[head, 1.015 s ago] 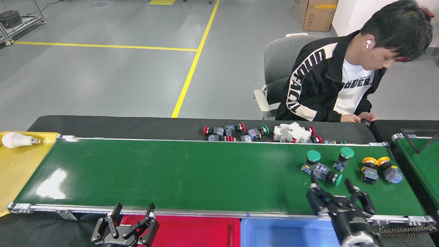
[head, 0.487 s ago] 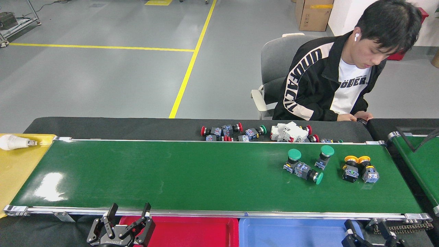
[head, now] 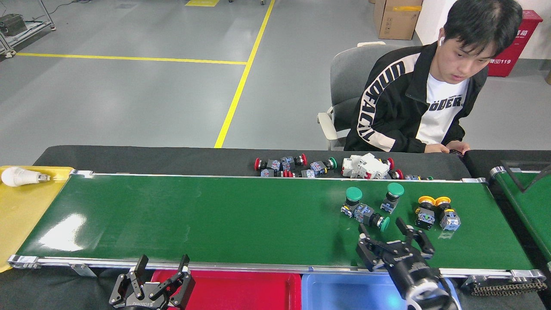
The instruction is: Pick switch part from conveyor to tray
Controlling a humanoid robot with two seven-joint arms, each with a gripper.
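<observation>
Readable text first: the person sitting at the far side of the table wears a black jacket with big cream letters running down the sleeve, something like "UNDEFACT" but I can't make out all of it, and a white tee that reads roughly "ÖDER." across the chest. There's a red box behind them with white characters and "119" on it. The left gripper has small white lettering on its body, too tiny to read properly.

Arms: the right gripper reaches up over the near rail of the conveyor, fingers spread apart and pointing toward the far side, holding nothing. It sits just short of the green switch parts, not touching them. The left gripper hangs low at the bottom edge, in front of the red tray, its two fingers also apart and empty, pointing up toward the belt.

Task stuff: the switch parts are on the right portion of the belt. Three green-capped switch parts cluster together, two standing cap-up and one lying on its side with its cap toward the right gripper. Just to their right stand two yellow-capped switch parts side by side. The blue tray sits right below the right gripper, next to the red one.

Other bits: a pile of spare switch parts lies on the black table behind the belt, and a white light bulb rests on the yellow tray at the left end.
</observation>
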